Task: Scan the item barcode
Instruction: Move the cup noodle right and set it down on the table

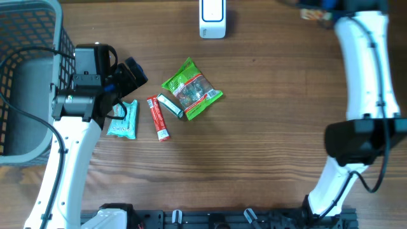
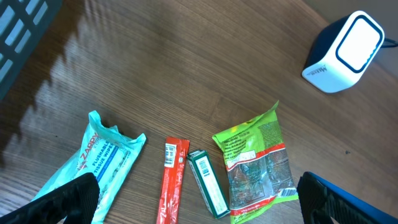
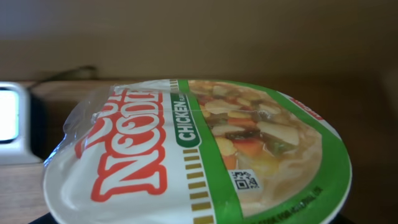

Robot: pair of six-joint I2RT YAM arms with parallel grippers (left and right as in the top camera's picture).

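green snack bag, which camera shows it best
The left wrist view: the green snack bag lies large and close, its printed label plain. Overhead shows the whole bag, but small, in the middle of the table. The right wrist view shows none of it; a noodle cup fills that picture.

On the worktop, just ahead of the left tool, four things lie side by side: the wipes farthest to its left, then the stick, the box, and just beside it the bag, farthest to its right. The scanner stands well beyond the bag, ahead and right of that tool, and the basket sits off to its left. The cup rests in the right tool, with the scanner to that tool's left.
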